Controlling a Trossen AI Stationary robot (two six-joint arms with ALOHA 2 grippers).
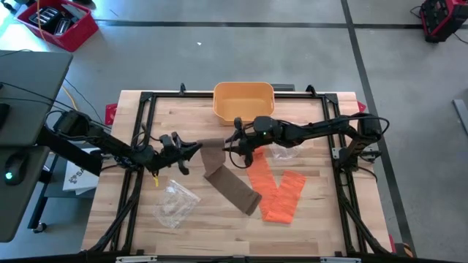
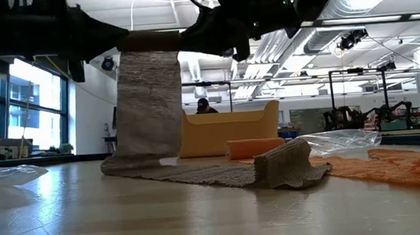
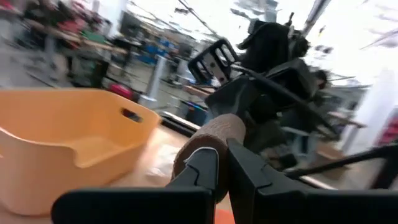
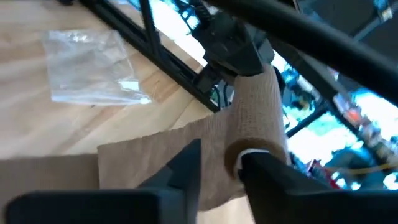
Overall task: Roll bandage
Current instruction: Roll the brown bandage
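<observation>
The brown bandage (image 1: 230,183) is held up in front of the yellow bin (image 1: 243,100), its rolled end clamped by the left gripper (image 1: 191,148) and straddled by the part-open right gripper (image 1: 232,141), so the tail hangs free for winding.

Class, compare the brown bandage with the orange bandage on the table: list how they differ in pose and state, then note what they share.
The brown bandage is partly rolled and lifted at one end between the left hand and right hand; the orange bandage lies mostly unrolled and untouched. The brown one hangs down to the table like a curtain; the orange one lies flat. Both are long fabric strips trailing across the wooden tabletop.
</observation>
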